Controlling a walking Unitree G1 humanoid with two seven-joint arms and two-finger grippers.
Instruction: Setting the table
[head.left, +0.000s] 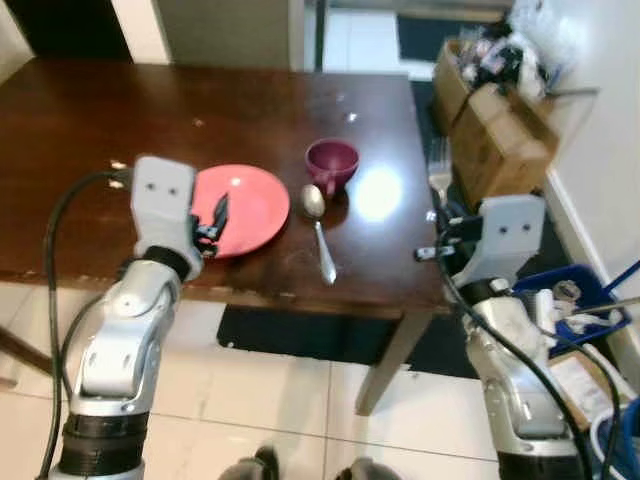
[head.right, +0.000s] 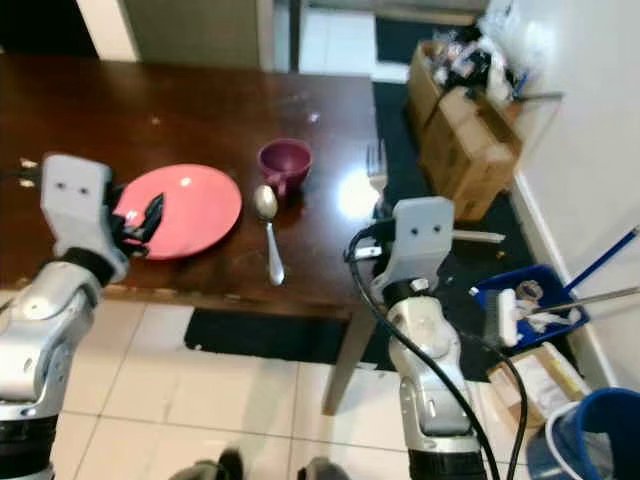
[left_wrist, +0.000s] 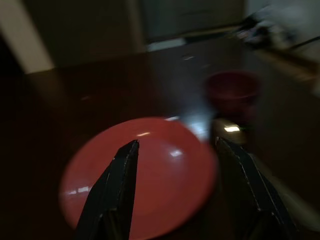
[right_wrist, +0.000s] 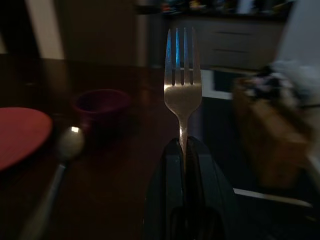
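- Fork sits clamped by its handle between the two black fingers of my right gripper, which are pinched tight on it, tines pointing away from me; I carry it this way so the head stays free to be laid flat on the table
- Right now it hangs off the table's right edge, near the front corner, beside the glare patch, apart from the other pieces
- Already on the dark wood: a red plate near the front edge, a spoon just to its right with the bowl away from me, and a purple cup beyond the spoon's bowl
- My left gripper hovers over the plate's near side with its fingers spread wide and nothing between them; I judge it is idle there, clear of the setting
- I reckon the fork belongs beside the plate, so the setting looks nearly done
- Cardboard boxes and a blue crate stand on the floor to my right; I can read no label or writing anywhere
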